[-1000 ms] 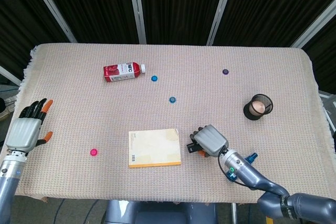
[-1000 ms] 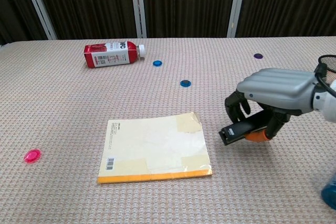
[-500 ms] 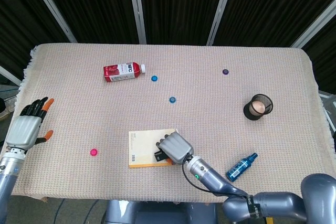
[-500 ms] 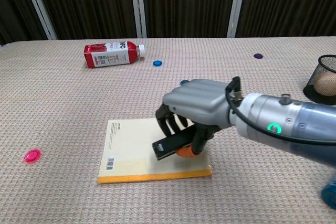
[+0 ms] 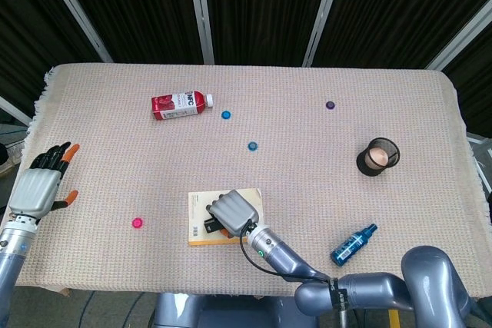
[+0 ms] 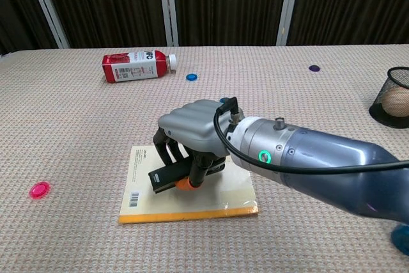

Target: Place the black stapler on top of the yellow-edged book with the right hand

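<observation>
The yellow-edged book [image 5: 246, 197] [image 6: 144, 199] lies flat near the table's front edge, cover up. My right hand [image 5: 232, 210] [image 6: 190, 123] hovers over the book's middle and grips the black stapler [image 5: 207, 227] [image 6: 167, 176], which pokes out to the left below the fingers. In the chest view the stapler sits just above the cover; whether it touches the book is unclear. My left hand [image 5: 40, 186] rests at the table's left edge, fingers apart, holding nothing.
A red bottle [image 5: 181, 104] [image 6: 135, 65] lies at the back left. Small caps dot the cloth: blue caps [image 5: 252, 146] [image 6: 192, 77], a pink one [image 5: 137, 223] [image 6: 39, 189], a purple one [image 5: 330, 104] [image 6: 314, 68]. A black mesh cup [image 5: 378, 157] [image 6: 393, 96] stands and a blue spray bottle [image 5: 353, 244] lies at the right.
My right hand has carried the stapler leftward from beside the book's right edge to over the book's middle. The left hand has stayed put.
</observation>
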Motion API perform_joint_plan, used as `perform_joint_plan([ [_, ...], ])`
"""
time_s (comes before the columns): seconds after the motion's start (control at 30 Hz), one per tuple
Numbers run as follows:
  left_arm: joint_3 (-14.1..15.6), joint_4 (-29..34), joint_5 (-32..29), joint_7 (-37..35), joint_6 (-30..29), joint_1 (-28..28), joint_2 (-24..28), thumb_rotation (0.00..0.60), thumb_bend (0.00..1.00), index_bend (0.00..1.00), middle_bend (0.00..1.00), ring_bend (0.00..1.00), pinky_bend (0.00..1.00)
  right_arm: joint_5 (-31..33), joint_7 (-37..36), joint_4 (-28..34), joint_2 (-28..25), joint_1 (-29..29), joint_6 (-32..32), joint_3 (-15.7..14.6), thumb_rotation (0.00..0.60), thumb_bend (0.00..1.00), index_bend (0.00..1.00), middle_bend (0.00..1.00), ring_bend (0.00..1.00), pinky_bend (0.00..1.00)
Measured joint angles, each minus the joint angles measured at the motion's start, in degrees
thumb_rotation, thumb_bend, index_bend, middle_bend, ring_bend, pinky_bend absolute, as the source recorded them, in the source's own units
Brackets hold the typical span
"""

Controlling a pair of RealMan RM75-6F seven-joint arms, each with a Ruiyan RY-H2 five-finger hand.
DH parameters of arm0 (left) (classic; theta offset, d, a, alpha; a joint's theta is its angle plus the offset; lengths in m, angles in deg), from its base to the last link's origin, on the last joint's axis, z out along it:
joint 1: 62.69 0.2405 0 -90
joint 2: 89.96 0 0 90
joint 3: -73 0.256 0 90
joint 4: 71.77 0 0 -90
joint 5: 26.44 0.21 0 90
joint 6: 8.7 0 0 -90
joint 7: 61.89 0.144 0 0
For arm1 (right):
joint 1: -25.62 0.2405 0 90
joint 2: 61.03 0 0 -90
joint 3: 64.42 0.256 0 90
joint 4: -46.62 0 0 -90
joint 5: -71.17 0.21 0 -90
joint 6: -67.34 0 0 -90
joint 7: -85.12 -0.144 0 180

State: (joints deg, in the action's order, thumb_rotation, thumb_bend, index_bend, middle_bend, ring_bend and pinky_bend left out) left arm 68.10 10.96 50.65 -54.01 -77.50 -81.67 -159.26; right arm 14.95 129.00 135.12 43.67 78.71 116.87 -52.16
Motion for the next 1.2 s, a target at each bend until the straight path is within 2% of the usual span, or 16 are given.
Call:
perform_joint_plan([
  [0.17,0.12,0.04,0.08,0.24,-0.08,-0.02,-0.11,0.6,0.3,0.01,0.0,0.03,0.14,-0.02,-2.06,-0.84,0.61,0.15,0.88,-0.09,0.6,0.21,0.1,0.22,0.24,0.46],
  [0.27,0.19,0.06,0.08,0.52,0.02,-0.09,-0.18,0.6,0.29,0.01,0.0,0.03,0.14,-0.56,-3.54,-0.57,0.24,0.01,1.48,-0.22,0.6,0.19,0.0,0.11,0.12,0.4],
  [0.4,0.28,0.18,0.08,1.03,-0.04,-0.12,-0.34,0.6,0.3,0.01,0.0,0.03,0.14,-0.53,-3.74,0.68,-0.76,-0.23,2.33,-0.55,0.6,0.17,0.0,0.04,0.06,0.39],
  [0.6,0.39,0.34,0.21,1.29,-0.39,-0.03,-0.38,0.6,0.3,0.01,0.0,0.03,0.14,-0.36,-2.55,3.28,-2.99,-0.83,4.72,-1.32,0.6,0.17,0.0,0.0,0.0,0.24],
  [0.67,0.36,0.26,0.1,1.21,-0.55,0.07,-0.34,0.6,0.3,0.01,0.0,0.03,0.14,-0.6,-1.77,4.75,-4.63,-1.36,5.96,-1.89,0.6,0.17,0.0,0.0,0.0,0.2],
  [0.87,0.2,0.41,-0.26,1.3,-1.01,0.31,-0.33,0.6,0.3,0.01,0.0,0.03,0.14,-2.99,-2.28,9.34,-12.0,-4.57,10.26,-3.49,0.6,0.17,0.0,0.0,0.0,0.17],
  [1.0,0.22,0.7,-0.25,2.26,-1.56,0.48,-0.52,0.6,0.3,0.01,0.0,0.03,0.14,-6.44,-7.24,10.95,-17.98,-7.57,12.48,-4.44,0.6,0.17,0.0,0.0,0.0,0.14],
  [1.2,0.18,0.76,-1.21,4.7,-1.17,0.3,-1.36,0.6,0.3,0.01,0.0,0.03,0.14,-13.27,-20.1,10.23,-27.2,-13.25,16.3,-6.31,0.6,0.17,0.0,0.0,0.0,0.09],
])
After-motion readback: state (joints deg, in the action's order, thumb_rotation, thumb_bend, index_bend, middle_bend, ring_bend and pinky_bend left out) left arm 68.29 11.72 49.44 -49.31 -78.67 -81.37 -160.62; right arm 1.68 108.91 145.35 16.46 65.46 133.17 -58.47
